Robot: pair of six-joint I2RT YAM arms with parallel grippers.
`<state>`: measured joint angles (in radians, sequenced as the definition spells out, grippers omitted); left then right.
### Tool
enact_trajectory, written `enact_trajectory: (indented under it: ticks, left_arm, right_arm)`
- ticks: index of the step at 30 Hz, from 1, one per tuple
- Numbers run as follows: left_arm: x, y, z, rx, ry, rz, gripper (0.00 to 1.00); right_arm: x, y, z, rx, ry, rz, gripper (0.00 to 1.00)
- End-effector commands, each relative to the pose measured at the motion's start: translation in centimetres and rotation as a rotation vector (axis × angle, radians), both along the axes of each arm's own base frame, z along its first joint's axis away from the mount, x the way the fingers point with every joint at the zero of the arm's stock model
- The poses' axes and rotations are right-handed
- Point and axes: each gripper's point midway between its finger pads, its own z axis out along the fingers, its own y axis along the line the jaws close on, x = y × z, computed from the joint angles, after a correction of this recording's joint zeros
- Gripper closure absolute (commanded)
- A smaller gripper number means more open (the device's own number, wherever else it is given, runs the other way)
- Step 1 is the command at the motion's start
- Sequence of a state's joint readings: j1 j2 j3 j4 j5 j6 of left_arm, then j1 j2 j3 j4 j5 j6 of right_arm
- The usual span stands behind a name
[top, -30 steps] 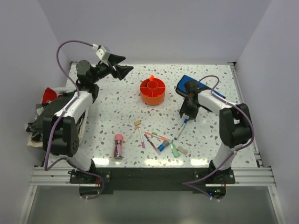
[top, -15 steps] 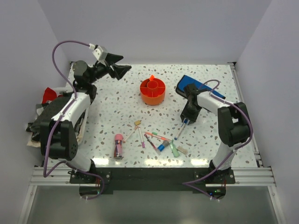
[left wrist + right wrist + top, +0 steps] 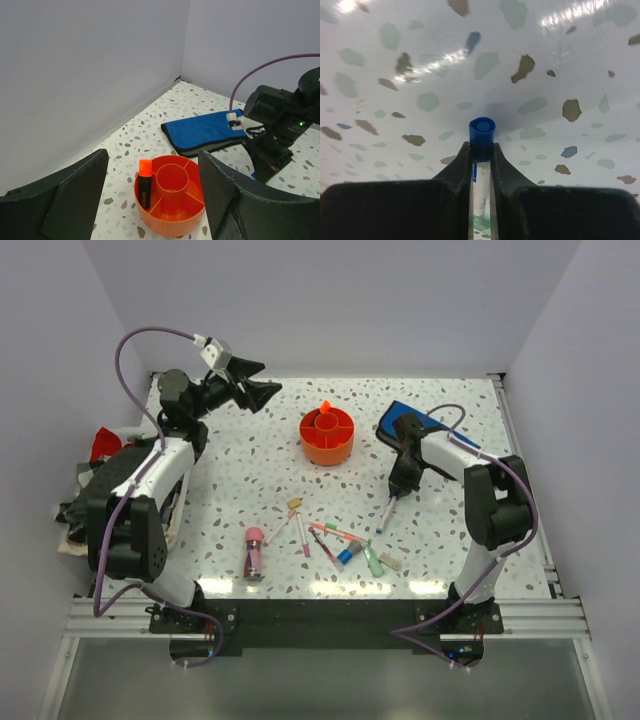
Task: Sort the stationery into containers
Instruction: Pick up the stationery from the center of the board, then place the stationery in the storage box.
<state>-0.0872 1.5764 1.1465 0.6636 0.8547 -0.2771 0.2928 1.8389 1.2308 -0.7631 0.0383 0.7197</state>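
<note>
Closing in over the last second, the right pincer (image 3: 481, 150) has gone from a half-open stance above the blue-capped pen (image 3: 481, 134) to a narrow clamp on it. The wrist view shows both fingers (image 3: 460, 165) pressed against the blue cap, with its end poking out just past the tips. From overhead the pen (image 3: 385, 516) lies slanted on the counter (image 3: 230, 470), its far end in the pincer and its near end pointing toward the loose pile. Nothing shows it lifted yet.

The left pincer (image 3: 270, 377) has kept its jaws wide and holds nothing, hanging high at the back left and looking down on the orange caddy (image 3: 170, 222). The caddy stands near the back of the counter, beside a folded blue cloth (image 3: 205, 131). One orange highlighter (image 3: 145, 182) already stands in a ring compartment.

So the grasp looks made, and the next step is likely lifting the pen and carrying it to the caddy. The sorting seems barely begun. The pink-capped glue tube (image 3: 254, 550), a green marker (image 3: 372, 560), several thin pens (image 3: 322, 536) and small erasers (image 3: 294, 503) are all out on the counter, well apart from the caddy.
</note>
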Motion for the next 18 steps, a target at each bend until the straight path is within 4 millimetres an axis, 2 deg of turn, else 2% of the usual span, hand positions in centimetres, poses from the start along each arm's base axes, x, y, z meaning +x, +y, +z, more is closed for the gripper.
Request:
enact_trajectory:
  ticks: [1, 2, 4, 6, 7, 8, 10, 11, 15, 16, 17, 18]
  left_arm:
    - [-1.0, 0.2, 1.9, 0.022, -0.052, -0.014, 0.23]
    - [-1.0, 0.2, 1.6, 0.032, -0.043, -0.012, 0.23]
    - [-1.3, 0.5, 0.2, 0.076, -0.012, 0.001, 0.22]
    - [-1.7, 0.7, -1.0, 0.103, 0.019, 0.013, 0.22]
    - [-1.5, 1.1, -2.1, 0.122, 0.027, 0.043, 0.22]
    - [-1.2, 1.6, -2.6, 0.131, 0.034, 0.079, 0.22]
    - [-0.6, 2.8, -3.5, 0.163, 0.029, 0.170, 0.22]
    - [-0.5, 3.2, -4.0, 0.180, 0.040, 0.197, 0.22]
    - [0.8, 5.4, -6.1, 0.236, 0.085, 0.332, 0.19]
    - [1.1, 5.8, -6.6, 0.252, 0.099, 0.357, 0.00]
    - [1.0, 5.9, -7.1, 0.263, 0.115, 0.361, 0.00]
    - [0.9, 6.1, -7.4, 0.268, 0.123, 0.369, 0.00]
  right_arm:
    - [5.1, 1.5, 8.6, 0.052, -0.286, 0.213, 1.00]
    - [6.1, 2.5, 11.5, 0.093, -0.381, 0.258, 1.00]
    - [7.0, 2.9, 14.1, 0.088, -0.472, 0.346, 1.00]
    - [8.4, 3.6, 17.6, 0.060, -0.624, 0.425, 1.00]
    - [9.8, 4.0, 19.4, 0.047, -0.725, 0.443, 1.00]
    - [10.3, 4.3, 20.4, 0.029, -0.783, 0.464, 1.00]
    - [10.8, 5.9, 23.2, 0.004, -0.922, 0.556, 1.00]
    - [12.0, 6.5, 25.0, -0.027, -1.028, 0.559, 1.00]
    - [13.3, 10.6, 28.6, -0.095, -1.248, 0.670, 1.00]
    - [13.9, 11.4, 28.5, -0.093, -1.266, 0.674, 1.00]
    - [14.5, 12.2, 30.0, -0.086, -1.321, 0.662, 1.00]
    - [14.8, 12.9, 30.1, -0.084, -1.330, 0.663, 1.00]
